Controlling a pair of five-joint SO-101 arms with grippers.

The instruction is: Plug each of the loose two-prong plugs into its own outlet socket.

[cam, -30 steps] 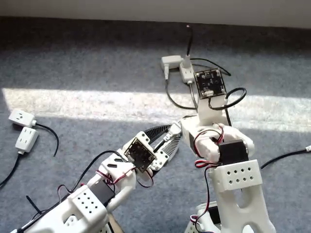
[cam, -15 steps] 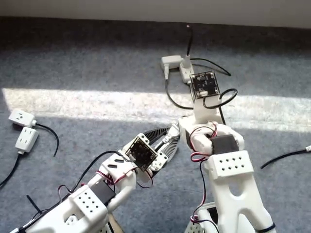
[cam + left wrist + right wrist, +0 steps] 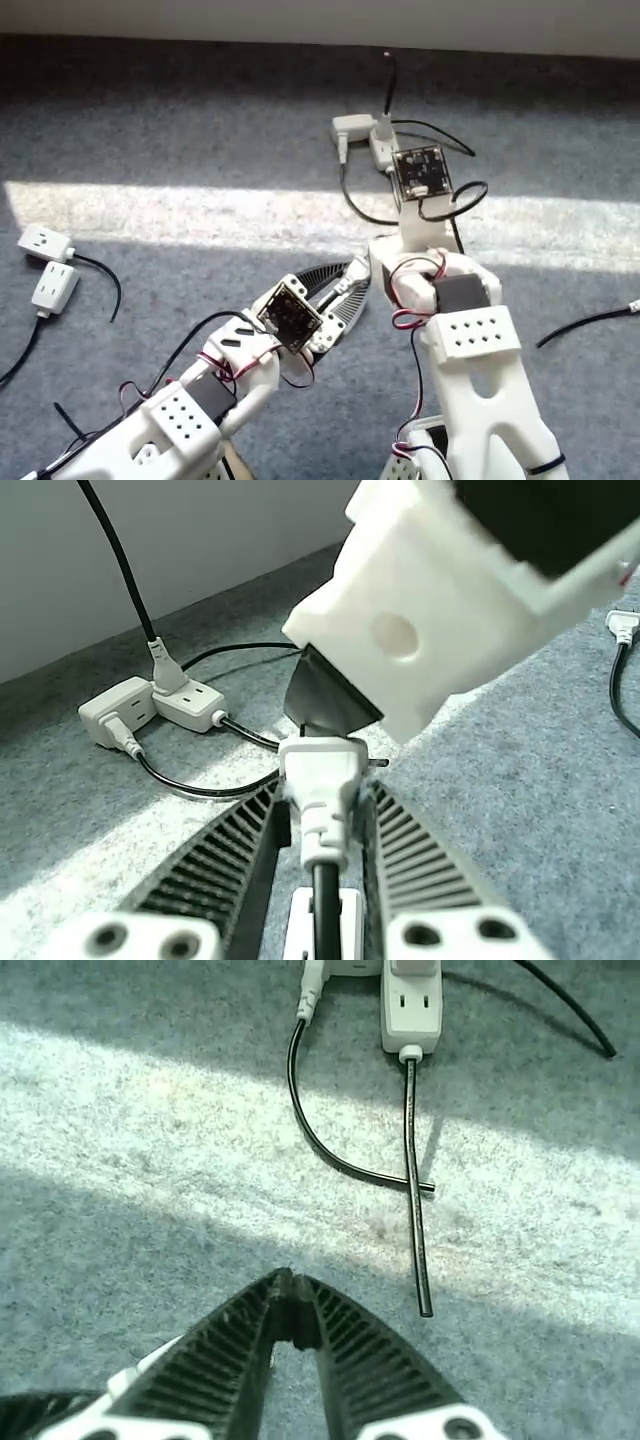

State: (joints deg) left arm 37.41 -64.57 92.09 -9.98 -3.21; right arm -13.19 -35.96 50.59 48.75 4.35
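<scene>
The white plug [image 3: 322, 765] is held clamped between the fingers of the left hand [image 3: 325, 800], near the middle of the high view. The right arm's wrist [image 3: 420, 630] lies just ahead of its prong end, so the plug could be snagged or twisted askew if either arm is swung carelessly. The right hand [image 3: 292, 1305] is seen closed on nothing above the grey carpet [image 3: 120, 1140], with the outlet block [image 3: 412, 1005] toward 12 o'clock.
</scene>
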